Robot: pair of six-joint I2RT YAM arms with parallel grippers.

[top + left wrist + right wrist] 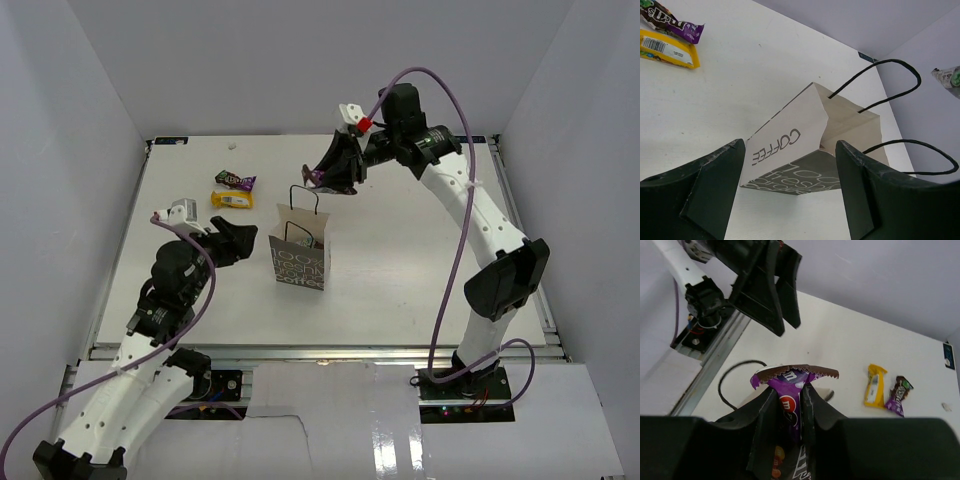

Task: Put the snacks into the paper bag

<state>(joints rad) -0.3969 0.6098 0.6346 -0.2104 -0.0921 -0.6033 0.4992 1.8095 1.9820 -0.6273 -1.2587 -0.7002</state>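
Right fingers (pixel 815 412), pinching the purple M&M's packet (pixel 790 392), should centre over the paper bag (pixel 300 262) below; left fingers (pixel 860 185) wide.

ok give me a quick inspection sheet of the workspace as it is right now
surface: white table, no spills seen
job's things: paper bag upright mid-table, mouth open; purple packet and yellow bar lying side by side on the far left; second purple packet held in the air near the bag's handles
clutter: small white speck near the far edge
grippers: left gripper open, facing the bag, apart from it; right gripper shut on the second purple packet
cables: purple cable loops along each arm, away from the bag
surroundings: plain white walls on three sides
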